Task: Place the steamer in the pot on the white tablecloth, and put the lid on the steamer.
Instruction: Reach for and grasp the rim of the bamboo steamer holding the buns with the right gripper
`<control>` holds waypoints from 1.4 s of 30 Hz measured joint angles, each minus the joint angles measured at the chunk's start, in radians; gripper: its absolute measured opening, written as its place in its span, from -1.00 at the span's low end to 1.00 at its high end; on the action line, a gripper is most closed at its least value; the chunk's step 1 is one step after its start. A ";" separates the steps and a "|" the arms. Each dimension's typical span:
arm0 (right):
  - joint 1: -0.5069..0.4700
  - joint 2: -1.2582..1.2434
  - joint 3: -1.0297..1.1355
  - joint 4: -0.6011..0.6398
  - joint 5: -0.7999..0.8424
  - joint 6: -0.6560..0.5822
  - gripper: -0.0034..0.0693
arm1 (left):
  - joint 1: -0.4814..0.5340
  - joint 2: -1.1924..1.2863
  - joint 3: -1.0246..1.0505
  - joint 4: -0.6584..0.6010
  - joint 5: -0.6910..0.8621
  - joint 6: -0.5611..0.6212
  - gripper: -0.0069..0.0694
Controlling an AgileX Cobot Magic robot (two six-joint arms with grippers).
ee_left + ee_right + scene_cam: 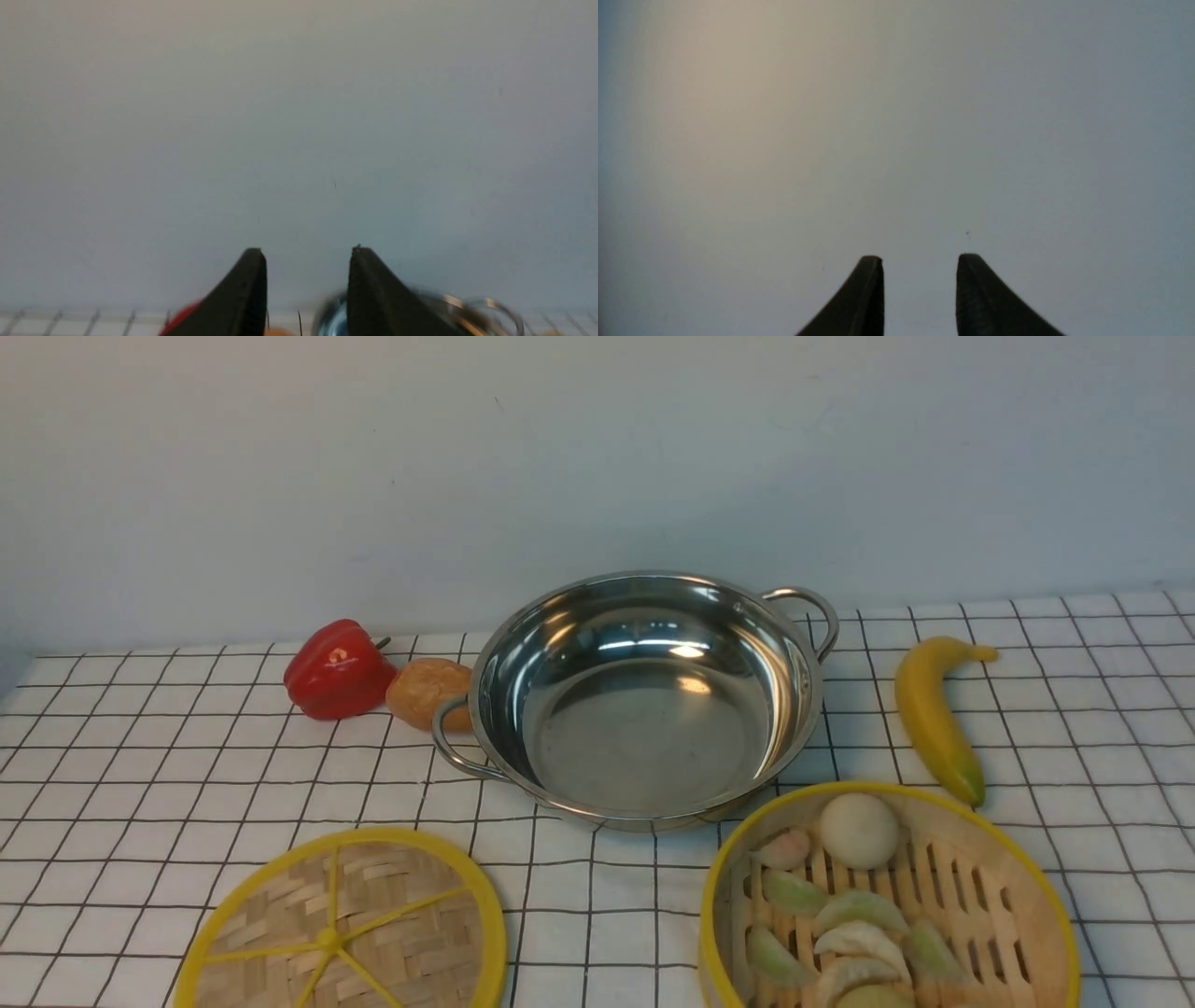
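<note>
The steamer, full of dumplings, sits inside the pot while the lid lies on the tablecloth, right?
No: the front view shows the steamer on the white tablecloth in front of the pot, not inside it. The lid does lie on the cloth.

My front camera sits between my arms, looking forward and down across the table [140,775] to the wall [597,448], with the pot [644,728] at mid-distance. My left wrist camera looks level past my left fingers [243,298] at that wall, sharing a blurred pot, red pepper [336,670], bits of the potato and banana, and the tablecloth. The right wrist camera sees wall alone past my right fingers [859,303].
</note>
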 joint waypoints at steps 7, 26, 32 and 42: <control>0.000 0.286 -0.128 -0.331 0.290 0.279 -0.25 | 0.000 0.300 -0.132 0.062 0.311 0.000 -0.18; 0.000 0.721 -0.145 -1.131 0.567 0.899 -0.25 | 0.000 0.502 -0.192 0.455 0.501 -0.216 -0.18; 0.041 0.760 -0.145 -1.145 0.533 0.919 -0.25 | 0.000 0.549 -0.192 0.616 0.584 -0.353 -0.18; 0.303 0.778 -0.167 -1.206 0.544 1.005 -0.25 | 0.000 0.634 -0.197 0.636 0.699 -0.393 -0.18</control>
